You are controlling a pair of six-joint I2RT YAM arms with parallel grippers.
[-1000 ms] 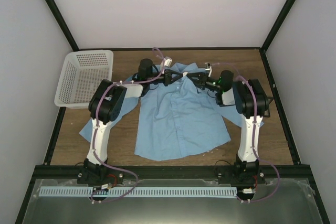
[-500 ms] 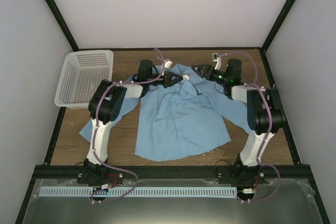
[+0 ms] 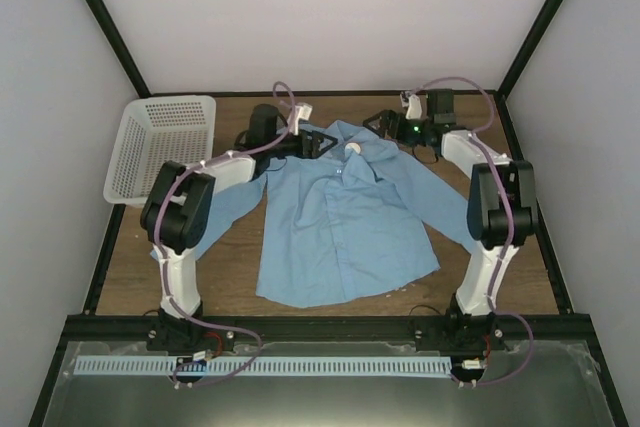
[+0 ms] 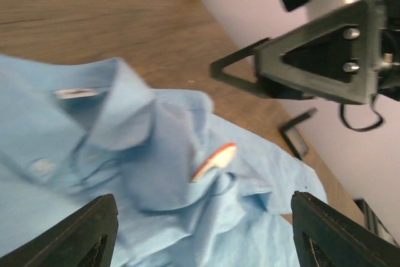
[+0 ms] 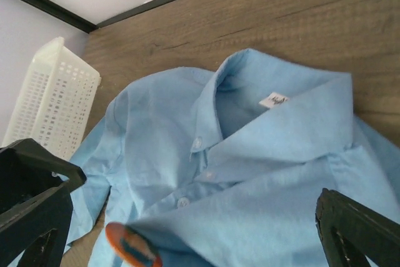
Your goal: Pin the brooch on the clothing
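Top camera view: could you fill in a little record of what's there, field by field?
Clothing: light blue shirt, spread out on the table
Brooch: orange-red disc on the shirt by the collar; whether pinned, cannot tell
Left pincer: open, holding nothing
Right pincer: open, holding nothing
Also: white mesh basket, far left

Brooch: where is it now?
Top view: the brooch lies on the shirt by its collar, between the left fingers and the right fingers.
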